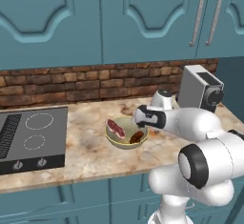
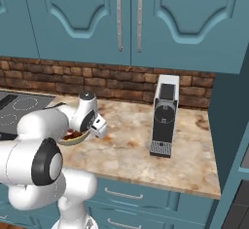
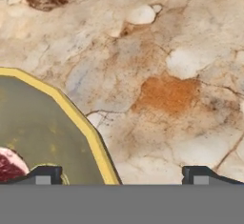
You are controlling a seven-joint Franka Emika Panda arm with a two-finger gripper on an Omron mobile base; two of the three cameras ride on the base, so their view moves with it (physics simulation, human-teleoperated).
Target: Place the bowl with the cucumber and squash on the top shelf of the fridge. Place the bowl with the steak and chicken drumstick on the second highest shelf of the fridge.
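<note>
Left base view first, going from the left: a black cooktop [image 1: 31, 135] is set into the marbled counter [image 1: 90, 154], well off to the left of the jaws. Next comes a tan-yellow bowl [image 1: 125, 143], sitting upright on the counter just left of the hand and partly under it. Inside it, the steak [image 1: 116, 128] lies against the left wall, a red-pink slab with pale fat along its edge, and the chicken drumstick [image 1: 138, 136], a small reddish-brown lump, sits on the right side of the bowl, nearest the jaws. The two pieces of meat are apart from each other. The gripper [image 1: 138, 117] hangs over the bowl's right rim; from this side I cannot make out its finger tips. Behind and to the right of the jaws stands a grey coffee machine [image 1: 202, 88] against the brick wall.

From the right base view the bowl is mostly hidden behind the arm, only a sliver of rim showing beneath the wrist, and the coffee machine stands well to the right of the jaws.

Looking along the hand, the jaws are released, spread wide and grasping nothing. The bowl's yellow rim runs up between the two dark finger tips [image 3: 45, 174], so the left tip is over the bowl's inside, close to a corner of the steak, and the right tip is over bare counter.
</note>
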